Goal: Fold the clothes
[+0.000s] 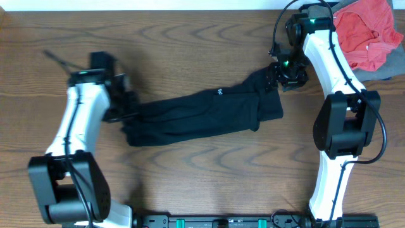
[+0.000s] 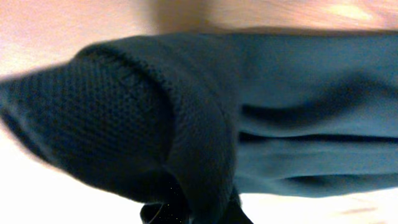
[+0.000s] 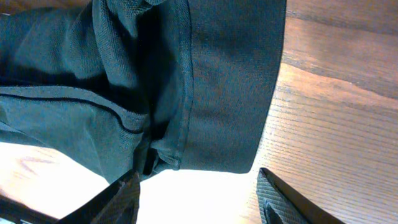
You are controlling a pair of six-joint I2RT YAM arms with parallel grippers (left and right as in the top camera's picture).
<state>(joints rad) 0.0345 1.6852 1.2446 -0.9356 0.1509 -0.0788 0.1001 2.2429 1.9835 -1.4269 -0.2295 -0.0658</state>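
The clothes, a black T-shirt [image 1: 202, 114], lie as a long bunched strip across the middle of the table, with a small white logo [image 1: 218, 92] on top. At the strip's left end my left gripper [image 1: 128, 107] is shut on the fabric. In the left wrist view the dark knit cloth [image 2: 186, 124] spans the frame's width and covers the jaws [image 2: 199, 211]. My right gripper [image 1: 281, 71] sits at the shirt's right end. Its fingers [image 3: 127, 199] stand open with nothing between them [image 3: 198, 174], the hemmed edge [image 3: 230, 93] just ahead.
A red garment [image 1: 367, 31] lies bunched at the back right corner on top of a grey one [image 1: 380, 73], close behind the right arm. The table [image 1: 202, 38] is wooden, and its back edge runs along the top of the overhead view.
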